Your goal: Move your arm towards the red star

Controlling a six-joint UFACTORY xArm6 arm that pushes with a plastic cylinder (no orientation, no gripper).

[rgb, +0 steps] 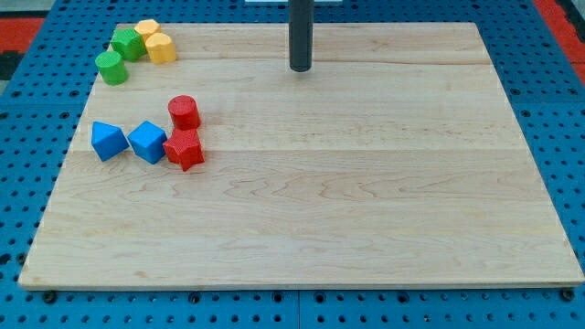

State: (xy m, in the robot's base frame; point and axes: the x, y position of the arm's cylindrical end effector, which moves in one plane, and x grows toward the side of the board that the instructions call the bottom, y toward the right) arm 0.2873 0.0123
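Observation:
The red star (185,150) lies on the wooden board at the view's left, touching a blue block (147,142) on its left. A red cylinder (184,111) stands just above the star. My tip (301,68) is near the view's top centre, well to the right of and above the red star, touching no block.
Another blue block (109,140) lies left of the first. At the view's top left sit a green star (128,43), a green cylinder (112,68) and two yellow blocks (160,47), (146,29). The wooden board (366,201) rests on a blue pegboard.

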